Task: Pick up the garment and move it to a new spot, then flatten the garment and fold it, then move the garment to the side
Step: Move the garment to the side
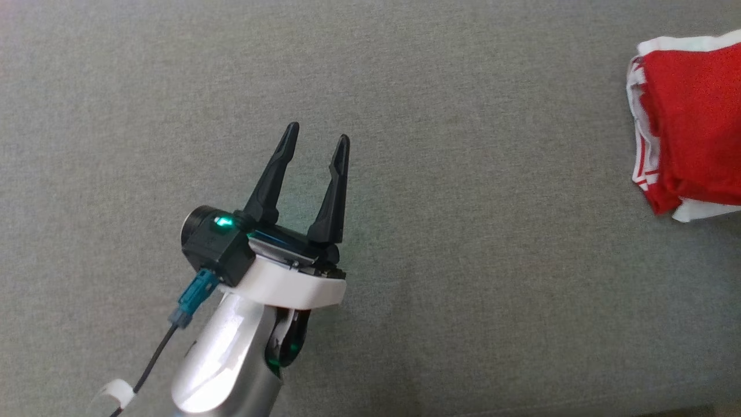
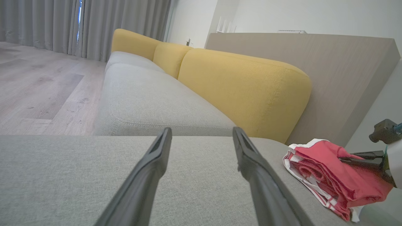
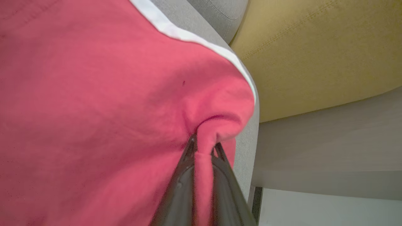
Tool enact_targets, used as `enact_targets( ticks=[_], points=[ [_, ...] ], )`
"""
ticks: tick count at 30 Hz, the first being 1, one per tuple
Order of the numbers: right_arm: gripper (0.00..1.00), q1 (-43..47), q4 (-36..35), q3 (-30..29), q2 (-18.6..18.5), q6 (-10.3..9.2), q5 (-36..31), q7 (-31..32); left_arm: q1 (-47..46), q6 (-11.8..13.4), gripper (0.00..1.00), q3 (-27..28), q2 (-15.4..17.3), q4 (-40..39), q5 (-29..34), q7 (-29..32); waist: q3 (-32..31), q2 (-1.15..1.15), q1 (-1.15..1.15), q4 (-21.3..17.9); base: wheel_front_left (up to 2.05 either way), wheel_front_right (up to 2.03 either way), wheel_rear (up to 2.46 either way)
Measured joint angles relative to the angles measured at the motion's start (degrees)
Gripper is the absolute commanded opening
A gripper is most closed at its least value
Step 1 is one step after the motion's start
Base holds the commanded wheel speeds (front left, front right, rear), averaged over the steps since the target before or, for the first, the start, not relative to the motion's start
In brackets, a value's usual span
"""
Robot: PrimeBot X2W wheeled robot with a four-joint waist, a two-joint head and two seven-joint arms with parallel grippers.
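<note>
The garment (image 1: 692, 124) is a red piece with white trim, folded into a bundle at the right edge of the grey sofa seat (image 1: 434, 202). My left gripper (image 1: 318, 133) hovers open over the middle of the seat, well left of the garment, nothing between its fingers. From the left wrist view the garment (image 2: 323, 175) lies to the lower right, and my right gripper (image 2: 361, 158) reaches onto it from the right. In the right wrist view my right gripper (image 3: 204, 147) is shut on a pinched fold of the red garment (image 3: 94, 110).
Yellow back cushions (image 2: 245, 91) run along the far side of the seat, with a wooden panel (image 2: 329, 69) behind them. Wood floor (image 2: 37, 91) lies beyond the seat's left end. Grey curtains (image 2: 94, 25) hang at the far wall.
</note>
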Motion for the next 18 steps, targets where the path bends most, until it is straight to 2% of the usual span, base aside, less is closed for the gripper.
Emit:
enact_targets(
  ticks=[7,9,18],
  points=[
    [0.00,0.12,1.37,-3.78,0.58,0.00,-0.52,1.49,-0.20,-0.09,1.00,1.36,0.01,0.08,0.54,0.00,0.57,0.00,0.00,0.34,0.00,0.00,0.00],
    [1.00,0.23,1.49,-5.58,1.37,0.00,-0.93,1.48,-0.20,-0.47,1.00,1.55,0.00,0.18,0.57,0.00,0.37,0.00,0.00,0.25,0.00,0.00,0.00],
    [1.00,3.15,1.42,-13.32,5.63,0.00,-1.00,2.05,0.66,-0.55,1.00,2.56,-0.02,1.08,0.68,0.00,-2.81,0.00,-0.01,-0.31,0.00,0.00,0.00]
  ],
)
